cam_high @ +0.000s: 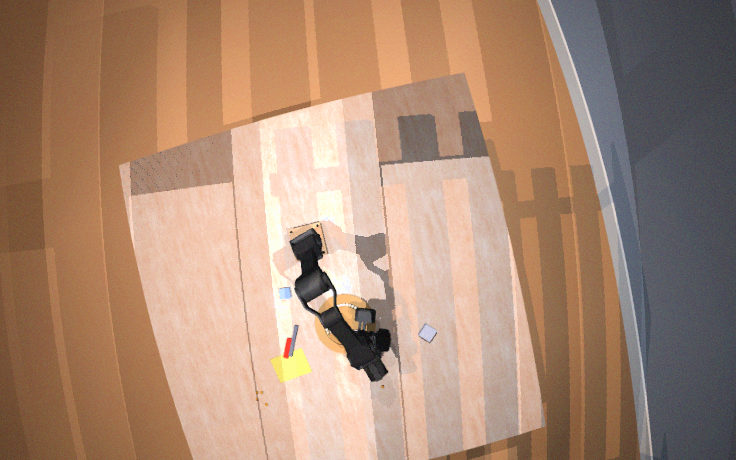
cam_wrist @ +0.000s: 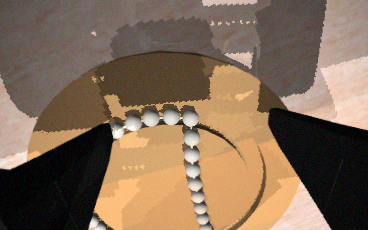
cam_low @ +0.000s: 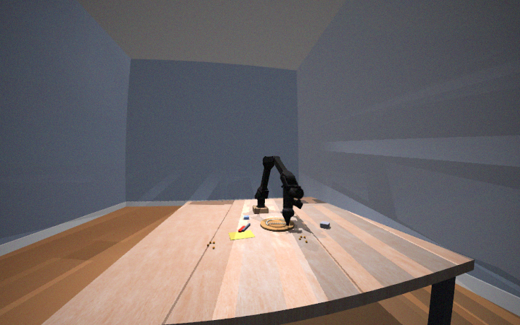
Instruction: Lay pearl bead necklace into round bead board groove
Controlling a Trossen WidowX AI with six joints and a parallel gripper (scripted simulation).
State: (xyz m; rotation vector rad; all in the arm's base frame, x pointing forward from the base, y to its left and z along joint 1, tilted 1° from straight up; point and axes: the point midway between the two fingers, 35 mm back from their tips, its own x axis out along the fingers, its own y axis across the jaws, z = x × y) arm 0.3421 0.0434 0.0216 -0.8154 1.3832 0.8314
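The round wooden bead board [cam_high: 331, 344] [cam_low: 269, 228] [cam_wrist: 230, 89] lies flat on the table. The pearl necklace [cam_high: 347, 305] [cam_low: 276, 223] [cam_wrist: 192, 138] lies on it. In the wrist view several beads follow the groove's top arc, then the strand bends sharply and runs straight down across the inner disc. A few more beads show at the lower left. The groove's right arc holds no beads. My gripper [cam_low: 287, 223] [cam_wrist: 191, 123] is open and empty, low over the board, its fingertips wide apart on either side of the bend. My arm hides part of the strand in the overhead view.
A blue block [cam_high: 284, 293] [cam_low: 246, 217] and a yellow sheet [cam_high: 294, 369] [cam_low: 241, 235] lie left of the board. A red piece [cam_high: 287, 348] and a grey-blue stick [cam_high: 294, 337] touch by the sheet. A pale block [cam_high: 427, 333] [cam_low: 325, 225] stands right. Small brown bits lie in front.
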